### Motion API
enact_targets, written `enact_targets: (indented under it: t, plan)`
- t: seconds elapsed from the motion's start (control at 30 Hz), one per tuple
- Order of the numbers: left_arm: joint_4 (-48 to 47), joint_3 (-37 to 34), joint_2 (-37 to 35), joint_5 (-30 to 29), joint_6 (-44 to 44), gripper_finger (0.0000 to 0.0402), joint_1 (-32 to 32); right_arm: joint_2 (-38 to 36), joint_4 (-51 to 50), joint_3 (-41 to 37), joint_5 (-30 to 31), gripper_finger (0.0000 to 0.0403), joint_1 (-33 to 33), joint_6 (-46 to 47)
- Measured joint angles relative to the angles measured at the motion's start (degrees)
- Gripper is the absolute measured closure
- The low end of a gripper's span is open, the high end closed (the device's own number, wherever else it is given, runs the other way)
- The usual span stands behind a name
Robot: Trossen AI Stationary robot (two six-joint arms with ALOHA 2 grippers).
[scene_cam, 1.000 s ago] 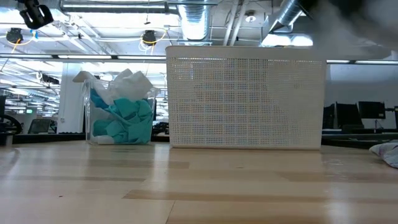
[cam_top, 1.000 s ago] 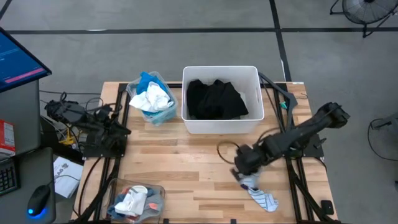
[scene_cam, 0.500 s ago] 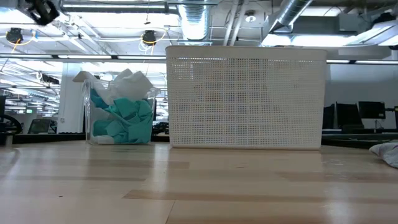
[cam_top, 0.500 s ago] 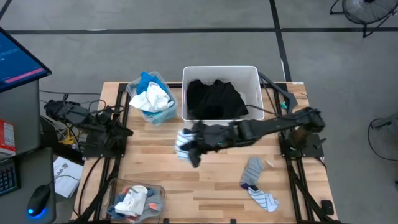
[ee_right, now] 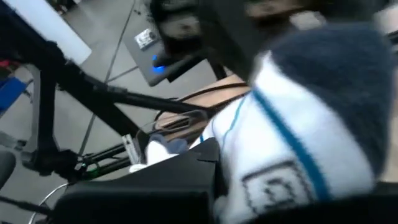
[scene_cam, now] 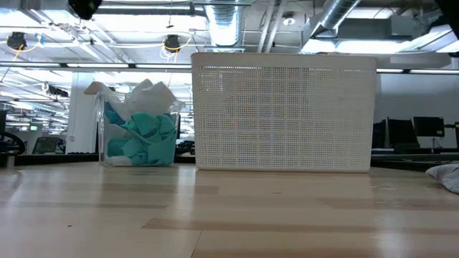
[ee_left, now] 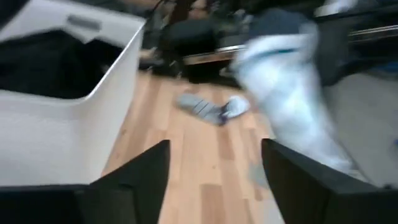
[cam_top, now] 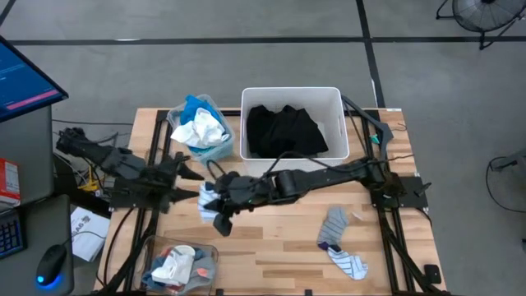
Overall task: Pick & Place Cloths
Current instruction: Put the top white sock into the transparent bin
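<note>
Your right claw (cam_top: 215,205) is closed on a white sock (cam_top: 209,196) with blue trim, held over the tabletop (cam_top: 279,238) at about 8 o'clock from the white tub (cam_top: 292,161). Your left claw (cam_top: 182,171), fingers spread and empty, sits close at 10 o'clock. The two could collide, or the loosely hanging sock could slip free.

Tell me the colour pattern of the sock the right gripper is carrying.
White sock with a dark blue-grey toe and thin blue stripe; the right wrist view shows it best.
</note>
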Motion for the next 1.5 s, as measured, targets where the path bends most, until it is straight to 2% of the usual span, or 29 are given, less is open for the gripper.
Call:
enact_targets:
  t: [0.1,0.3,0.43,0.57,0.7,0.8,0.97,1.2,1.3,1.37,1.5]
  plan:
    - [2.1,0.0,3.3,0.0,-2.9,0.0134,0.1,1.7,-1.1,2.1,-0.2,0.0403,1.0,0.0]
    - [14.9,0.0,6.9,15.5,-5.8,0.0108,0.1,1.4,-4.5,2.7,-0.2,0.0403,2.3,-1.3]
    - [16.3,0.0,7.4,20.9,-11.4,0.0109,0.1,-1.1,-7.7,2.5,-0.8,0.0403,3.9,-1.1]
    - [17.9,0.0,7.4,20.8,-12.8,0.011,0.1,-4.0,-8.8,2.7,0.9,0.0403,6.0,-1.1]
    - [24.7,0.0,8.7,18.6,-11.9,0.011,0.1,-3.9,-9.7,2.6,3.6,0.0403,6.6,-1.8]
    - [28.4,0.0,10.6,18.4,-11.1,0.0111,0.1,-3.3,-9.0,2.7,3.7,0.0403,6.2,-1.9]
    - [28.7,0.0,15.2,18.4,-11.3,0.0111,0.1,-2.4,-8.6,2.6,3.7,0.0403,5.6,-1.9]
    - [36.2,0.0,20.5,16.9,-8.1,0.0112,0.1,-2.2,-10.3,2.6,3.6,0.0403,5.5,-1.9]
    - [36.3,0.0,20.5,16.9,-8.5,0.0132,0.1,-2.1,-10.8,2.6,3.6,0.0403,5.7,-1.9]
    - [36.3,0.0,20.5,16.1,-9.2,0.0166,0.1,-2.1,-10.6,2.6,3.5,0.04,5.8,-1.9]
    - [36.4,0.0,20.3,12.8,-7.1,0.0288,0.1,-2.2,-10.6,2.6,3.0,0.0384,5.9,-0.6]
